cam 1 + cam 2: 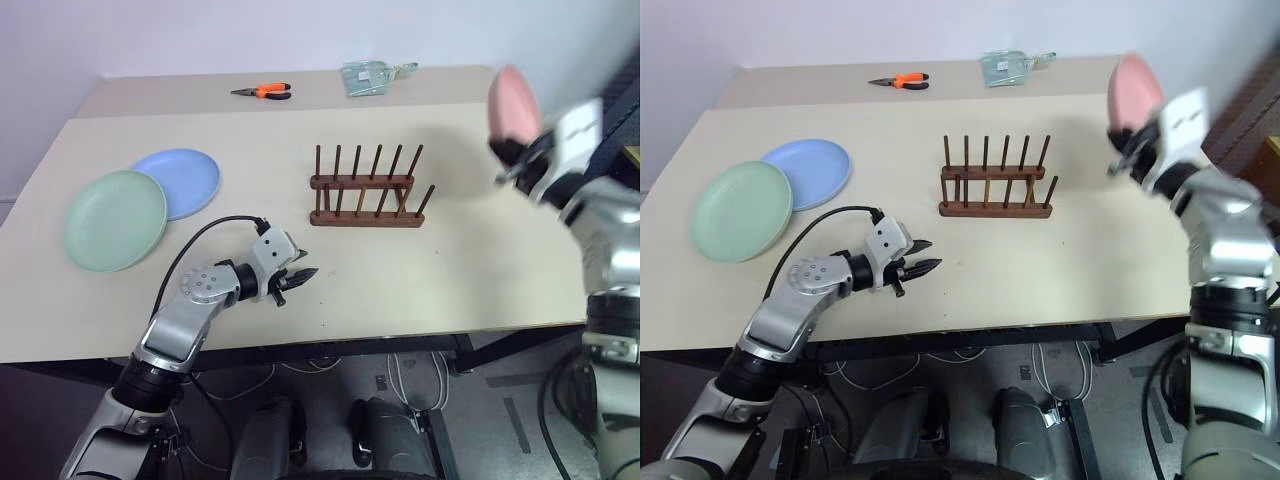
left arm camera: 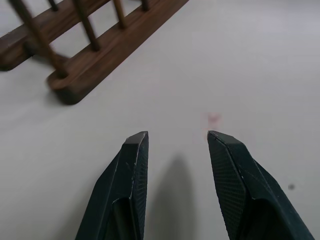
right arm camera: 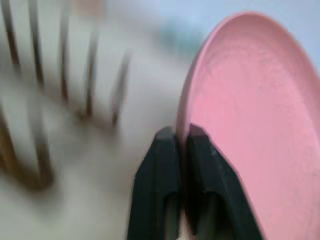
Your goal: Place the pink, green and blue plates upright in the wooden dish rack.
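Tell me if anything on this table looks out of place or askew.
Nothing is spilled or broken. The orange pliers and a small dustpan at the far edge don't belong with the dishes. The green plate overlaps the blue plate. The rack stands empty; the right claw holds the pink plate aloft.

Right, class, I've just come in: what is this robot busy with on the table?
It is loading plates into a wooden dish rack. The right gripper has its fingers shut on the rim of the pink plate, held up in the air to the right of the rack. The green plate and blue plate lie flat on the table, left of the rack. The left gripper hovers open and empty.
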`<control>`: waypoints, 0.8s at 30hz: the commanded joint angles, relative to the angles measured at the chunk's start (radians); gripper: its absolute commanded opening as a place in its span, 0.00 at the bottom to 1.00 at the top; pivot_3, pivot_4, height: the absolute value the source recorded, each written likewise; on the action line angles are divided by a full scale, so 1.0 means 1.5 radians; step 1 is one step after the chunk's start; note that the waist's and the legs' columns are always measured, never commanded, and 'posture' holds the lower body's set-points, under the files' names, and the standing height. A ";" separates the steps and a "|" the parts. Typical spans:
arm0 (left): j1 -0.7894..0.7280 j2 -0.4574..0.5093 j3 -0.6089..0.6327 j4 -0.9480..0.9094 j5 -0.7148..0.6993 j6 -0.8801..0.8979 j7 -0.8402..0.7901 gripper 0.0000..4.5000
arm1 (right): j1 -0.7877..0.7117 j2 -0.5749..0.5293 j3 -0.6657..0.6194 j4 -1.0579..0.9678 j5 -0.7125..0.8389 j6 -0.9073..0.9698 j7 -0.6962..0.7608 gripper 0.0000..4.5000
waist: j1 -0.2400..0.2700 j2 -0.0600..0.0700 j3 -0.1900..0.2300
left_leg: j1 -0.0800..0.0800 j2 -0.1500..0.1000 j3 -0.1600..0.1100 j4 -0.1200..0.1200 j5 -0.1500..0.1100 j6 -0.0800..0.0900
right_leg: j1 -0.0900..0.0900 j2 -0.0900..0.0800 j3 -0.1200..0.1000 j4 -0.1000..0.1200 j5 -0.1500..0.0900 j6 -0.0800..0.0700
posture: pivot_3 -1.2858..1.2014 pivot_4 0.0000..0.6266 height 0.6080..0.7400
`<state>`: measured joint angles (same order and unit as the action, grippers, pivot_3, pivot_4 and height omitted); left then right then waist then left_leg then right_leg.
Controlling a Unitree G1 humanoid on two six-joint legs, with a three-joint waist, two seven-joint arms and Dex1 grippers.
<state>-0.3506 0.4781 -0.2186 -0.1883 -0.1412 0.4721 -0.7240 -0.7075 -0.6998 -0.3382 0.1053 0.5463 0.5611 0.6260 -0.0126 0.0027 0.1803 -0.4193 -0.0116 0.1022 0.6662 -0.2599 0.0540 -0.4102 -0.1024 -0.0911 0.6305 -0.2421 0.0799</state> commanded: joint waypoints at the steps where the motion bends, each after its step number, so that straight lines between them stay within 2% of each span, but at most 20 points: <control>1: -0.002 0.010 0.020 -0.008 -0.009 -0.012 -0.008 0.42 | -0.060 0.028 -0.108 -0.100 0.283 0.198 -0.037 0.01 | 0.002 0.000 0.000 | 0.000 0.000 -0.001 0.000 0.000 0.000 | 0.000 0.000 -0.001 0.000 0.000 0.000 | 0.52 0.24 1.00; 4: -0.007 0.008 0.022 -0.004 -0.011 -0.012 -0.010 0.42 | -0.093 0.066 -0.132 -0.095 0.376 0.264 -0.115 0.01 | 0.002 -0.001 -0.001 | 0.000 0.000 -0.001 0.000 -0.001 0.000 | 0.001 -0.001 -0.001 -0.001 0.000 0.000 | 0.52 0.24 1.00; 8: -0.008 0.004 0.018 -0.004 -0.008 -0.012 -0.009 0.42 | -0.095 0.084 -0.123 -0.089 0.407 0.293 -0.166 0.01 | 0.001 -0.001 -0.001 | -0.004 -0.002 -0.001 0.000 -0.002 0.000 | -0.003 -0.003 -0.001 -0.001 0.000 0.000 | 0.52 0.24 1.00; 23: 0.007 0.008 0.021 -0.025 -0.013 -0.001 -0.009 0.42 | -0.097 0.093 -0.091 0.061 0.355 0.295 -0.182 0.01 | 0.001 -0.001 -0.001 | -0.006 -0.002 0.001 0.000 -0.001 0.002 | -0.006 -0.003 -0.001 0.000 0.000 0.000 | 0.52 0.24 1.00; 24: 0.007 0.008 0.021 -0.025 -0.013 0.000 -0.008 0.42 | -0.098 0.092 -0.086 0.063 0.345 0.288 -0.181 0.07 | 0.001 -0.001 -0.001 | -0.006 -0.002 0.001 0.000 -0.001 0.002 | -0.006 -0.003 -0.001 0.000 0.000 0.000 | 0.52 0.24 1.00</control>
<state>-0.3452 0.4876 -0.2084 -0.1926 -0.1489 0.4749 -0.7372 -0.8316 -0.5593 -0.4665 0.2085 1.0790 1.0170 0.3498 -0.0118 0.0014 0.1793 -0.4284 -0.0152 0.1038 0.6654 -0.2612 0.0575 -0.4187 -0.1063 -0.0930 0.6311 -0.2418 0.0799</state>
